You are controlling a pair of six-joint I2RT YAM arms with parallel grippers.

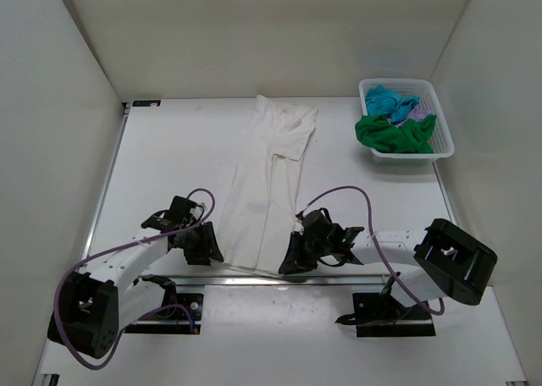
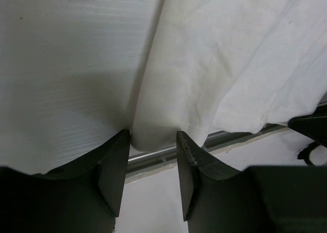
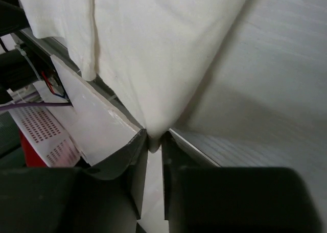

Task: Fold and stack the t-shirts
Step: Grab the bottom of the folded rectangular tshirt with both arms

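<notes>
The cream-white t-shirt (image 1: 267, 183) lies flat down the middle of the surface (image 1: 169, 149). My right fingers (image 3: 138, 177) are clamped on its near corner. My left fingers (image 2: 112, 166) stand apart around the other corner, perhaps just touching it.

Near corners of cream shirt (image 1: 267, 183) hidden under left pincer (image 1: 208, 250) and right pincer (image 1: 290, 261). In basket (image 1: 442, 146), lilac shirt (image 1: 412, 109) mostly buried. Left pincer's hold unclear.

Nothing can be read: a white bin (image 3: 47, 133) in the right wrist view just has rows of holes with red showing through.
</notes>
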